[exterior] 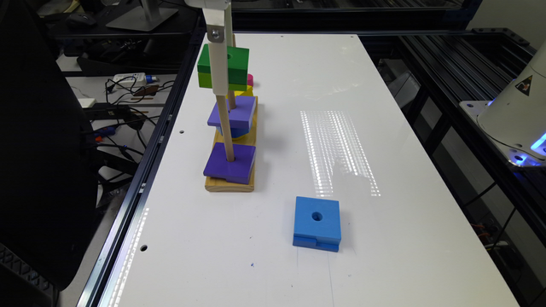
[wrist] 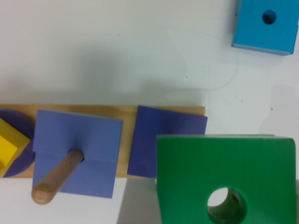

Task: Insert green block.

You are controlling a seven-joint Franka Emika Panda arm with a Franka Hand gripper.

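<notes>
The green block (exterior: 236, 62), dark green over lime, hangs in the air above the wooden peg board (exterior: 230, 184), and my gripper (exterior: 224, 83) is shut on it. In the wrist view the green block (wrist: 196, 177) sits close to the camera, covering part of the dark purple block (wrist: 159, 135) at the board's end. That purple block's peg (exterior: 226, 132) rises toward the green block, its top hidden. Something dim shows inside the round hole; I cannot tell what. A second peg (wrist: 58, 179) stands free through the lighter purple block (wrist: 77, 149).
A blue square block (exterior: 317, 224) lies on the white table toward the exterior view's right; it is the blue block (wrist: 264, 25) in the wrist view. A yellow piece (wrist: 11, 144) and a pink piece (exterior: 250, 79) sit at the board's far end. The arm's base (exterior: 516, 111) stands at the right edge.
</notes>
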